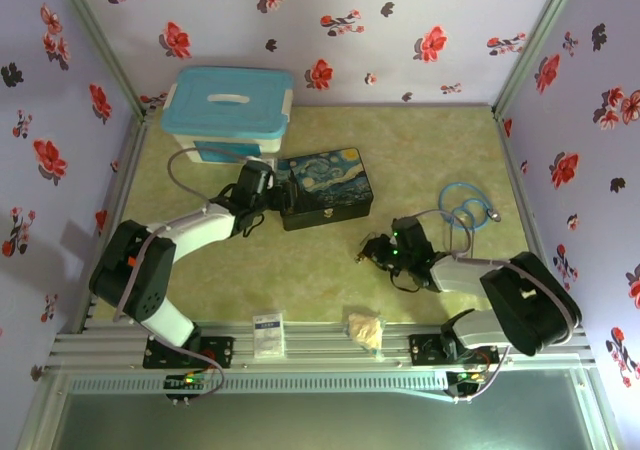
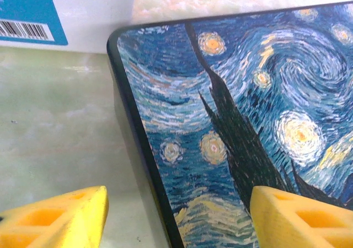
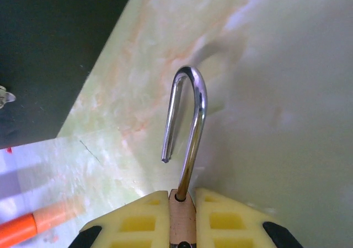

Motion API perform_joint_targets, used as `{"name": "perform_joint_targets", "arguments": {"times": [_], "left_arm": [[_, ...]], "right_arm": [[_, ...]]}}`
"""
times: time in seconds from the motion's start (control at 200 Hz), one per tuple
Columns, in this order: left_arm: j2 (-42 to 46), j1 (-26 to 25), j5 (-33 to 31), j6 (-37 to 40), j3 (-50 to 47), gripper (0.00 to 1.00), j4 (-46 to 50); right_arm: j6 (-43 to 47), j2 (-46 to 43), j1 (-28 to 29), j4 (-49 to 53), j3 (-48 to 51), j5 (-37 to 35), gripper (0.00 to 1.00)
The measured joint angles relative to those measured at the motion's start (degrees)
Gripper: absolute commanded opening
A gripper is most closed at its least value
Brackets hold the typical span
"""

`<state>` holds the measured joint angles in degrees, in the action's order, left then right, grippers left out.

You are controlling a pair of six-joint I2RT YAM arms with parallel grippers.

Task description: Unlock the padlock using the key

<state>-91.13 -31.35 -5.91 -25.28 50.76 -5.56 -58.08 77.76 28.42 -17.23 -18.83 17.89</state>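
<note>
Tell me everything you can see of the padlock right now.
The padlock is tiny. Only a narrow strip of its brass-coloured body shows, clamped between the yellow fingers of the right gripper. Its thin, shiny silver shackle points away from the gripper as an upside-down U. The long leg enters the body, while the short leg's tip hangs free outside it, so the lock looks open. The pale marbled table lies behind it; whether they touch cannot be judged.
</note>
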Motion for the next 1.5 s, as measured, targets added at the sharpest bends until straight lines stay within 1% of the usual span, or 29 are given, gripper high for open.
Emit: {"name": "perform_joint_targets", "arguments": {"times": [0.085,0.235,0.29,0.36,0.475,0.61,0.64,0.785,0.85,0.92,1.01,1.2,1.24,1.305,1.335,1.345,1.385,1.4,1.415,1.43,1.475,1.5], "left_arm": [[0.5,0.2,0.0,0.5,0.3,0.73,0.8],[4.1,0.2,0.1,1.1,0.3,0.76,2.7],[5.9,0.2,0.2,1.4,0.3,0.77,3.3],[8.3,0.2,0.3,1.6,0.3,0.78,4.1],[11.3,0.3,1.2,1.7,1.1,0.79,5.8],[14.8,0.2,3.0,1.7,1.6,0.8,7.9],[15.6,0.3,3.3,1.7,1.5,0.8,8.2],[20.0,0.3,4.7,1.6,0.0,0.81,9.3],[21.4,0.2,5.1,1.5,-1.0,0.81,10.1],[22.5,0.2,5.3,1.5,-2.1,0.81,10.9],[23.6,0.3,5.6,1.4,-3.9,0.81,11.8],[25.6,0.3,5.5,1.4,-6.0,0.82,14.3],[26.0,0.5,5.5,1.4,-6.1,0.83,14.9],[27.3,1.2,4.9,1.5,-6.1,0.87,16.1],[28.1,1.7,4.4,1.7,-6.1,0.9,16.8],[28.3,1.9,4.3,1.7,-6.1,0.91,17.0],[29.6,3.1,3.4,1.8,-6.2,0.99,17.8],[30.3,3.7,2.8,2.3,-6.3,0.99,17.9],[30.8,4.2,2.3,2.0,-6.5,1.0,17.9],[31.4,4.8,1.7,2.3,-6.8,1.0,18.0],[33.2,6.9,-0.3,2.5,-7.7,1.0,17.9],[34.1,8.0,-1.3,2.7,-8.3,1.0,17.9]], "right_arm": [[4.1,-0.1,-2.3,5.9,-2.4,2.7,0.0],[11.0,-0.6,-4.3,17.5,-6.7,4.0,0.04],[13.5,-0.6,-5.0,22.2,-8.6,3.9,0.07],[16.5,-0.6,-6.0,27.8,-10.8,3.2,0.09],[19.6,0.5,-7.8,33.9,-13.5,3.1,0.12],[22.4,2.8,-7.9,39.9,-17.4,1.4,0.13],[23.1,3.5,-8.0,41.0,-18.3,0.9,0.13],[25.4,7.0,-8.2,44.6,-21.7,-1.2,0.22],[26.3,7.2,-8.2,45.7,-22.1,-2.5,0.23],[27.1,7.5,-8.2,47.0,-22.8,-3.6,0.3],[28.2,8.2,-8.1,48.2,-23.9,-4.4,0.36],[29.4,9.5,-7.3,50.6,-25.9,-6.5,0.38],[29.6,9.5,-7.1,51.0,-26.1,-7.7,0.42],[29.7,9.1,-6.9,51.8,-26.3,-10.3,0.54],[29.6,8.7,-6.8,52.2,-26.3,-11.8,0.61],[30.0,8.5,-6.8,52.4,-26.3,-12.5,0.62],[30.4,7.6,-6.8,53.1,-26.4,-14.8,0.74],[30.1,7.2,-6.8,53.4,-26.5,-15.6,0.76],[30.4,6.7,-6.8,53.5,-26.5,-16.4,0.82],[30.6,6.2,-6.8,53.5,-26.5,-17.2,0.84],[30.7,4.2,-6.8,53.5,-26.7,-19.7,0.98],[31.1,3.0,-6.8,53.5,-26.9,-21.2,0.99]]}}
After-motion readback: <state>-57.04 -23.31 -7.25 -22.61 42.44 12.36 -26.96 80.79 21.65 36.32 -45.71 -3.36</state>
